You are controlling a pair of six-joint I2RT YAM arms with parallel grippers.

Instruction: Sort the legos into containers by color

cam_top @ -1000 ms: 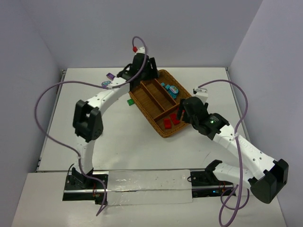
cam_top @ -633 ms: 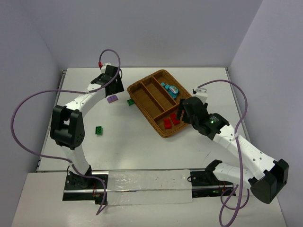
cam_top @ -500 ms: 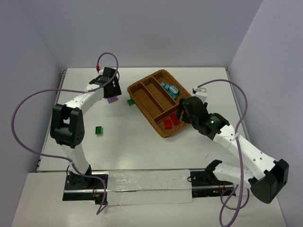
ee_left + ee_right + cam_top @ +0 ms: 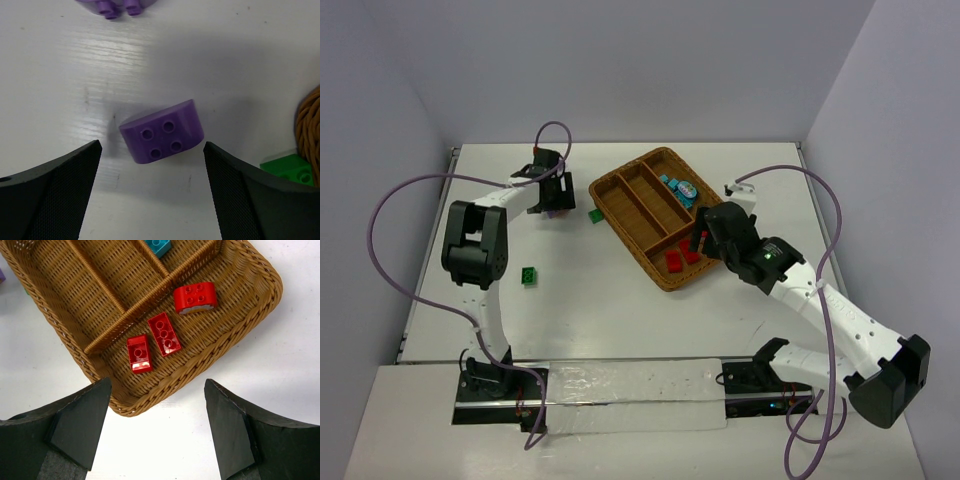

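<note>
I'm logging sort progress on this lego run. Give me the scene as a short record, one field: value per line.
container: wicker tray, four compartments
crosswise compartment: three red bricks
long compartment on the right arm's side: teal bricks
other two long compartments: look empty
unsorted: purple rounded brick; second purple brick; green brick by the tray; green brick farther out
left gripper: open, straddling the purple rounded brick, gaps on both sides
right gripper: open, above the red bricks
</note>
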